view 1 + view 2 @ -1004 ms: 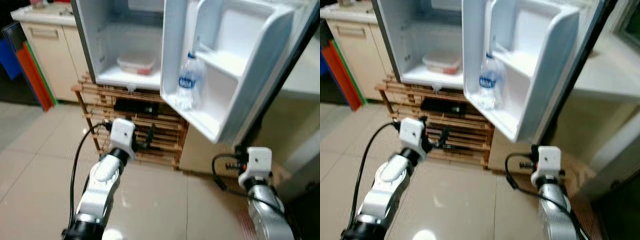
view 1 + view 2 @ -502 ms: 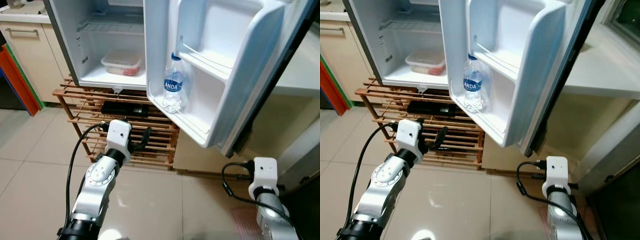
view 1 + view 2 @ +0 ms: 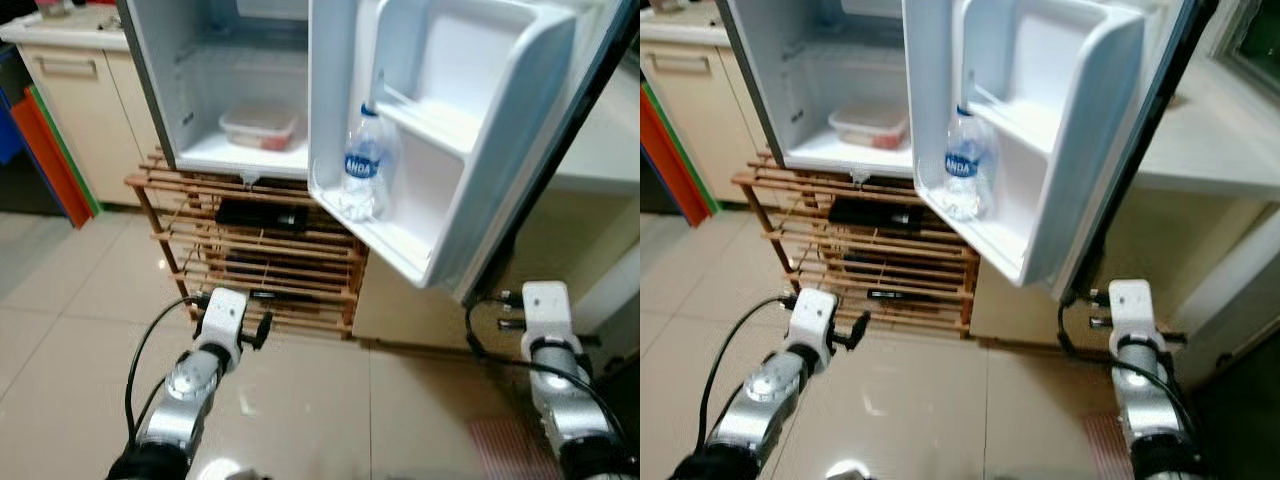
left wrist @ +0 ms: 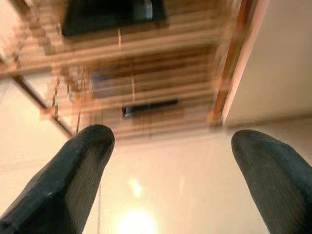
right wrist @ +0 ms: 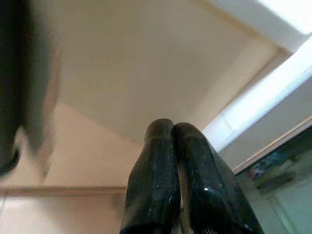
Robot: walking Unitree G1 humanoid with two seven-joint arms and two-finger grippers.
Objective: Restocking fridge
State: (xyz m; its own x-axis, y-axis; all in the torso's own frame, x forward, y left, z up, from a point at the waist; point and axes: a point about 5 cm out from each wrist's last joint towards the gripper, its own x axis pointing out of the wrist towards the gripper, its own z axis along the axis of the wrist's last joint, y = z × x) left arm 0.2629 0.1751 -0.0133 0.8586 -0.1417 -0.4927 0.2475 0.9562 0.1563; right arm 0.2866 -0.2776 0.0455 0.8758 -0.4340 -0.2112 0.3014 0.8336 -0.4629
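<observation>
Facing the open fridge (image 3: 215,80), we hang both arms low with nothing held: left gripper (image 4: 168,161) spread wide, right gripper (image 5: 174,180) pressed shut. A water bottle (image 3: 366,176) stands upright in the door's bottom shelf near its inner edge. It looks light, smooth, crushable; we'd grip its midsection gently.

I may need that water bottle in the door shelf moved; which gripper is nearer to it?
Neither clearly. The left gripper sits low by the wooden rack, below-left of the water bottle; the right gripper is low, under the open door, below-right.
</observation>
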